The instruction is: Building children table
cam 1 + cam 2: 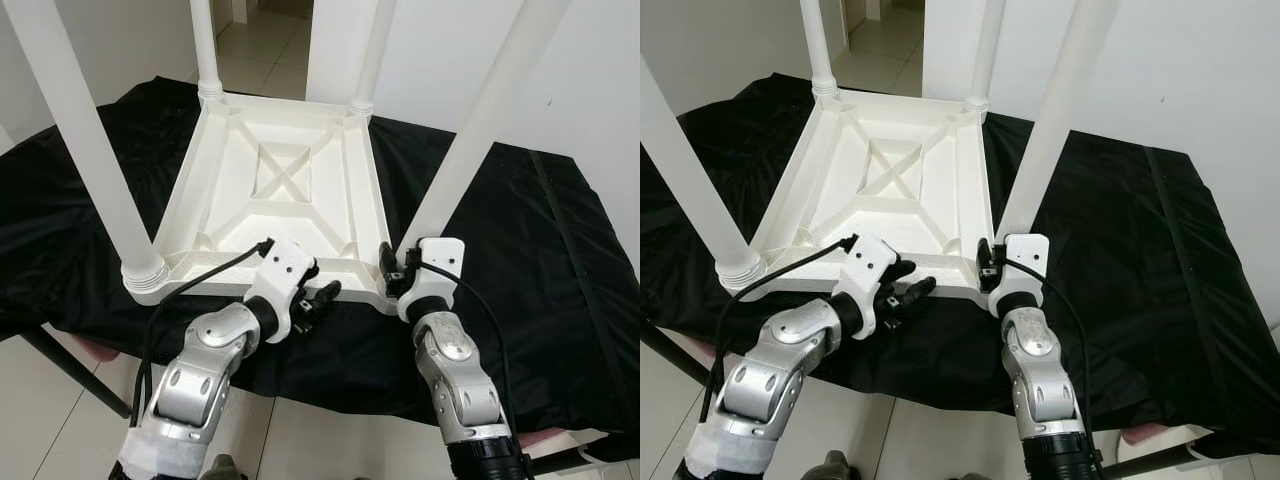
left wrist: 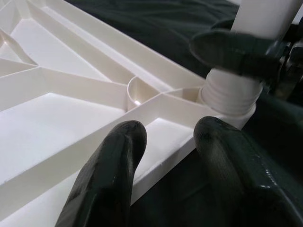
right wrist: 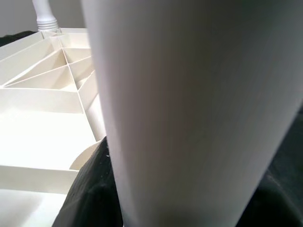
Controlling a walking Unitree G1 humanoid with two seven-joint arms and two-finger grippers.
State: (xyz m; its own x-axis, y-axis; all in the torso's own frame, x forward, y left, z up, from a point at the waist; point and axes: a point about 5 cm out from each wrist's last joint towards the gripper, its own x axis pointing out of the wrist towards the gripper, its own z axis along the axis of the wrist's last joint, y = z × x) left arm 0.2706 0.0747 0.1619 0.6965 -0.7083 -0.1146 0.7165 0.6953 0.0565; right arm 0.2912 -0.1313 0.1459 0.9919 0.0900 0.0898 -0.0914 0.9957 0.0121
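Left eye view: my right claw [image 1: 392,268] pinches the upright white plastic leg [image 1: 470,140] at the upturned white plastic children's table [image 1: 270,190]; my spread left claw [image 1: 318,297] waits beside.

Left gripper [image 1: 318,296] reaches forward, fingers parted; right gripper [image 1: 390,268] raised, fingers closed.

You have a desk draped in a black cloth [image 1: 560,250] in front of you, standing on a pale tiled floor [image 1: 300,430]. Beyond the desk, white walls [image 1: 590,90] flank an open doorway [image 1: 262,40] where the same tiles run on.
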